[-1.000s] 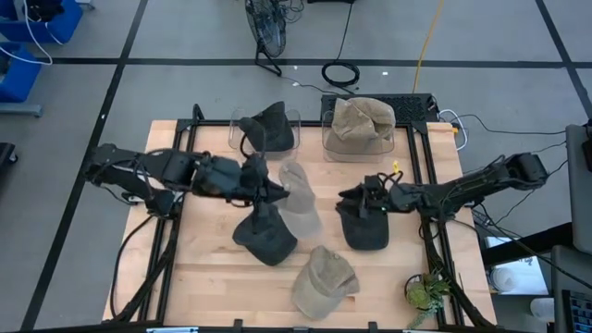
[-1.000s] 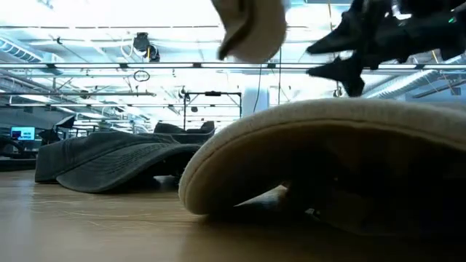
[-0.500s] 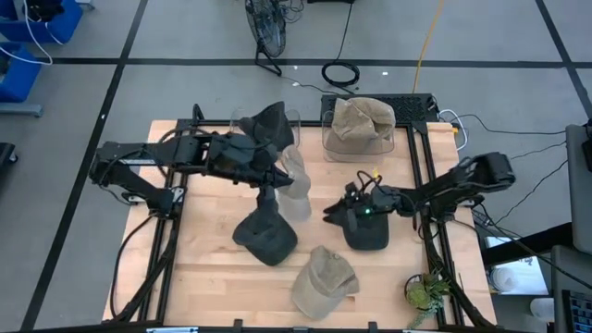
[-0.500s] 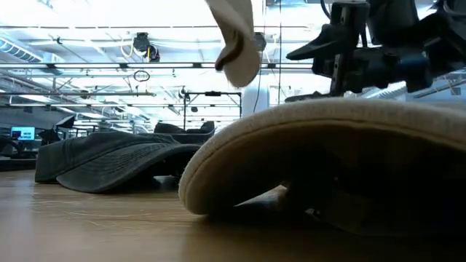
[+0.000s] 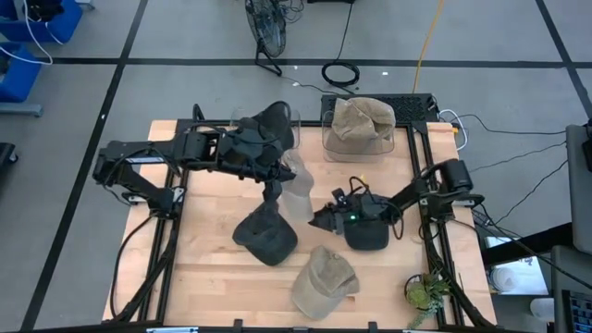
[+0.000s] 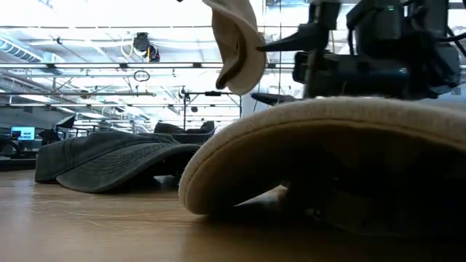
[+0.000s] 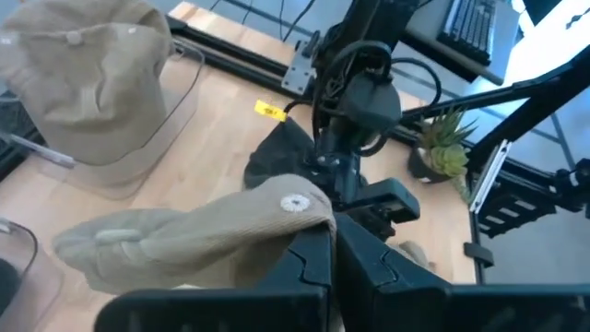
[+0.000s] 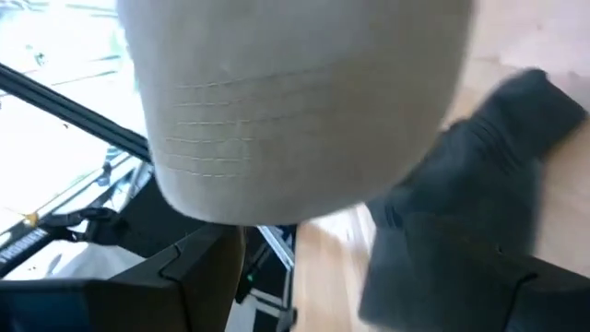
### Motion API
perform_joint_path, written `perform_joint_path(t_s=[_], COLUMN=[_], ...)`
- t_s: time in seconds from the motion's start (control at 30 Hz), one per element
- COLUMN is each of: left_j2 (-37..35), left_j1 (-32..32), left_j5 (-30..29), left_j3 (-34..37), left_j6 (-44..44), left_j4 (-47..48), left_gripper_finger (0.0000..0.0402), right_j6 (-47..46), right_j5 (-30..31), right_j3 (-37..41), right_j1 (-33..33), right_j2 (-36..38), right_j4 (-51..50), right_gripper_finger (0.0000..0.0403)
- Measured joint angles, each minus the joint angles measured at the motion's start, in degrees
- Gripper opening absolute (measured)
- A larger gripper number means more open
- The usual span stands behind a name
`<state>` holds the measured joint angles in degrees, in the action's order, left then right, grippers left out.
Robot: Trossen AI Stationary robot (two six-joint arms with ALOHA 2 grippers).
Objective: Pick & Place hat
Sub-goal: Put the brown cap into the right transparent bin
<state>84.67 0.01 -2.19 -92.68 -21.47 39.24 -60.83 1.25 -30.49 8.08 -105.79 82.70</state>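
The left gripper (image 5: 277, 178) pinched the light tan hat (image 5: 296, 190) tight to lift it, while the right gripper (image 5: 326, 219) waited wide open beside it, holding nothing.

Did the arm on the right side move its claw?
Yes. In the high view the right gripper has slid leftward over the dark cap, toward the pale hat the left gripper holds.

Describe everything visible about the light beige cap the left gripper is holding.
The light beige cap is soft fabric with a button on its crown and stitched rows on its brim. It hangs limp above the wooden table, pinched in the shut left gripper. The open right gripper sits close beside it; contact between them cannot be told.
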Motion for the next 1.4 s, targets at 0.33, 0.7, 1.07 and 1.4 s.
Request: perform_joint_path(t_s=[0.33, 0.7, 1.07, 1.4], left_j2=[-0.01, -0.03, 1.88, 7.81], left_j1=[-2.18, -6.58, -6.96, -0.81], left_j5=[1.08, 0.63, -3.47, 1.40], left_j3=[0.00, 0.00, 0.84, 0.72], left_j6=[-1.13, -2.08, -2.85, 3.00], left_j4=[4.87, 11.12, 14.91, 7.14], left_gripper_finger=[0.0005, 0.0006, 0.0006, 0.0004], right_j6=[3.16, 2.91, 0.04, -0.94], right_j5=[4.45, 1.89, -20.84, -32.30], right_j3=[0.44, 0.88, 0.89, 1.83], right_j1=[-1.35, -3.23, -4.75, -4.90], right_j2=[-1.19, -1.17, -1.10, 0.15], right_j4=[7.05, 7.00, -6.04, -19.16], right_gripper_finger=[0.0274, 0.0270, 0.0257, 0.0226])
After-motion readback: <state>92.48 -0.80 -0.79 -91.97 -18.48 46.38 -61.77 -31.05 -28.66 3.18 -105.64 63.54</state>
